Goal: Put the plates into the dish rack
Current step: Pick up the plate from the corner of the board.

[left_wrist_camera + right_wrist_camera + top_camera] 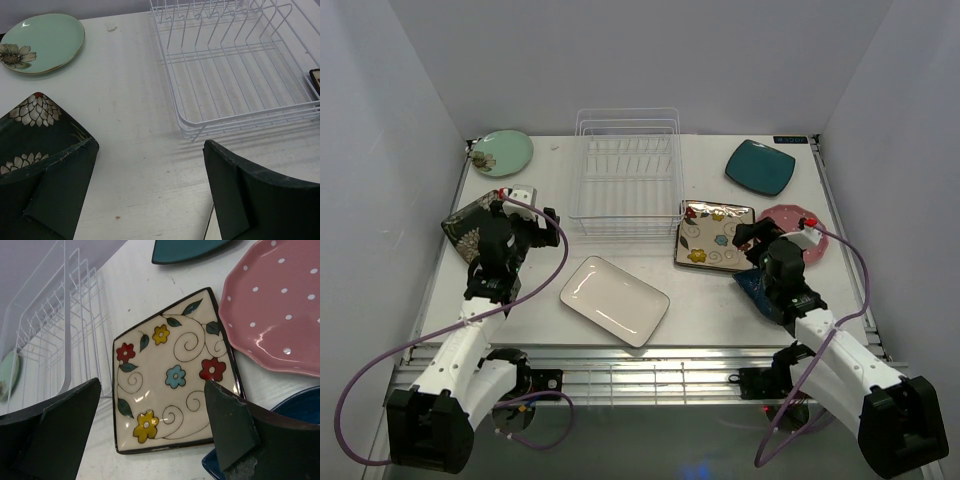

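The white wire dish rack (625, 170) (235, 75) stands empty at the back centre. Plates lie flat around it: a round pale green one (502, 152) (42, 42), a dark floral one (468, 225) (30, 125), a white rectangular one (614, 299), a teal square one (760, 166) (185, 250), a patterned square one (714, 236) (170, 375), a pink dotted one (784, 214) (275, 315) and a dark blue one (752, 287) (300, 405). My left gripper (532, 212) (150, 190) hangs open over bare table between the floral plate and the rack. My right gripper (750, 240) (152, 425) is open above the patterned plate's right edge.
White walls close in the table (550, 255) on the left, back and right. The dark blue plate lies partly under my right arm. The pink plate sits close beside the patterned one. A slotted metal rail (640, 375) runs along the near edge.
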`<state>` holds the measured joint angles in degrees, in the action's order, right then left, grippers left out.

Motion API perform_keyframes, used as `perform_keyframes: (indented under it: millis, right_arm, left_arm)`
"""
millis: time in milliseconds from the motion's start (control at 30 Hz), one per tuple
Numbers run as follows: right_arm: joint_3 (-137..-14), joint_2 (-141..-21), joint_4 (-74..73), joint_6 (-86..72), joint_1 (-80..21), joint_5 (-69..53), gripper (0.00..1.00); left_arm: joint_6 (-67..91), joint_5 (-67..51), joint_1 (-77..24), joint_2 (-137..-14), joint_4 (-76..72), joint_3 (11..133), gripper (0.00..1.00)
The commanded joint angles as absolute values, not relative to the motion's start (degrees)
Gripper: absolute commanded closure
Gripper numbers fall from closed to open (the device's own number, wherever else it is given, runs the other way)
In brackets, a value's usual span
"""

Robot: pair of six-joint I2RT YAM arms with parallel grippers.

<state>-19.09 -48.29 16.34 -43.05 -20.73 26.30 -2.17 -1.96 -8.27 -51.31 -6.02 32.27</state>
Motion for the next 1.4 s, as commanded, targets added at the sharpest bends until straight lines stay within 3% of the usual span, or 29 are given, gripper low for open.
perform_keyframes:
  millis: [0,567,933,1367]
  right_arm:
    - [-22.9,-50.6,22.2,-48.5,-18.5,26.5,0.10]
    - [-40.2,-77.2,22.1,-70.5,-6.7,22.1,0.06]
    - [-54.7,-95.1,19.2,-72.1,-4.0,19.6,0.04]
    - [-59.4,-105.0,19.9,-74.6,-3.2,21.2,0.02]
  left_arm:
    - [-2.5,-2.5,-8.4,-50.1,-6.2,31.6,0.02]
    - [-2.2,-3.7,-8.4,-49.7,-5.9,31.4,0.02]
    - [-2.1,-4.1,-8.4,-50.4,-6.0,31.5,0.02]
    - [-2.2,-4.2,-8.4,-50.4,-6.4,31.3,0.02]
